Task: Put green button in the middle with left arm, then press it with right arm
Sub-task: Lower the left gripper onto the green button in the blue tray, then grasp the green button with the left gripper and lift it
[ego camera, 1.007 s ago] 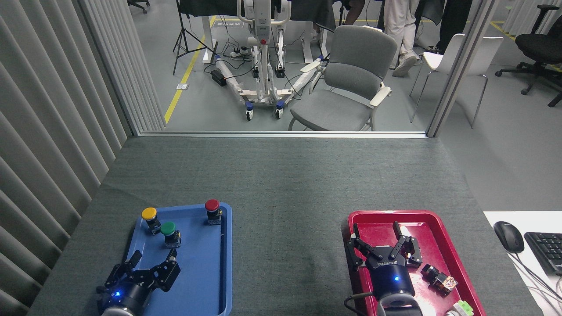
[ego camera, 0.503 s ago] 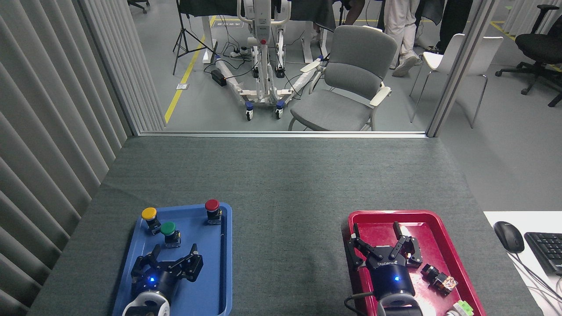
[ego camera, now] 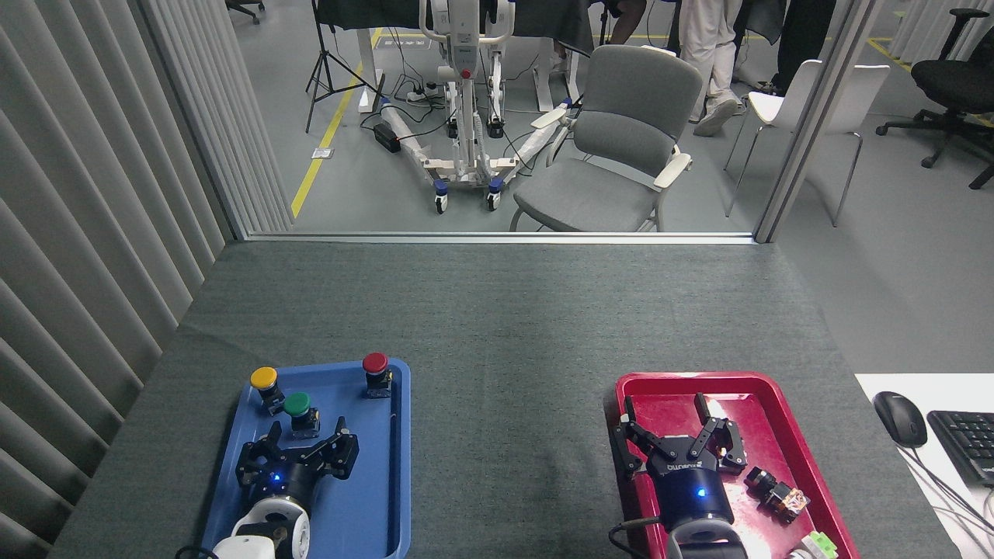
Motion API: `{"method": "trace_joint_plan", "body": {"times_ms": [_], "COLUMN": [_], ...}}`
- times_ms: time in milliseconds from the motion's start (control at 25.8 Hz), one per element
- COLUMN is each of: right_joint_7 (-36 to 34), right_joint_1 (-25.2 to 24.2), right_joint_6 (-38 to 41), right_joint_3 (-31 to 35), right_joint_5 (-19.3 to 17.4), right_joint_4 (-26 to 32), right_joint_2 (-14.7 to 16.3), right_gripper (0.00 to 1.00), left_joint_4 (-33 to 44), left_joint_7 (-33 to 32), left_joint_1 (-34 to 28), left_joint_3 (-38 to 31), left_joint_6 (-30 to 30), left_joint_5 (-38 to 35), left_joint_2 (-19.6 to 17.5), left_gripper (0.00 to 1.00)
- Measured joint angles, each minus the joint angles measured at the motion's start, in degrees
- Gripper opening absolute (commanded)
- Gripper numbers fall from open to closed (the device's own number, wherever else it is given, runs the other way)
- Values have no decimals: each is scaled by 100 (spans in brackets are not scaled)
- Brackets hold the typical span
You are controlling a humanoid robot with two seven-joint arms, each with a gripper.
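While the green button (ego camera: 297, 404) sits in the blue tray (ego camera: 373, 497) beside the yellow one, the left gripper (ego camera: 305, 435) hovers just in front of it, fingers apart. Next, I judge, comes closing on it; the right gripper (ego camera: 674, 428) waits, fingers spread.

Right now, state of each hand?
Left hand: open, empty, over the blue tray just short of the green button.
Right hand: open, empty, over the red tray.
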State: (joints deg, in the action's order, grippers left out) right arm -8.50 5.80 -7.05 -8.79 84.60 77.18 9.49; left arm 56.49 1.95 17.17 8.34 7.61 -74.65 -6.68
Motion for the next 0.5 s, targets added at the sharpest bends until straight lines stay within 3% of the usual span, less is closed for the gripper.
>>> {"method": "trace_joint_plan", "body": {"times_ms": [426,503], "right_joint_7": [27,38], "right_joint_1": [0,0], "right_joint_6": [2,2], "right_joint_3": [0,0], "right_joint_5": [-1,-1], "right_joint_4": [4,2], "right_joint_2": [8,6], "right_gripper": [100,100], "left_joint_4": [-859,-1038], "left_joint_7": [176,176], "left_joint_1": [497,623], "left_joint_3": [-19,-18], "left_joint_6": [61,61], "left_joint_5": [419,451], "left_joint_2": [-101,-112], "left_gripper": [95,89]}}
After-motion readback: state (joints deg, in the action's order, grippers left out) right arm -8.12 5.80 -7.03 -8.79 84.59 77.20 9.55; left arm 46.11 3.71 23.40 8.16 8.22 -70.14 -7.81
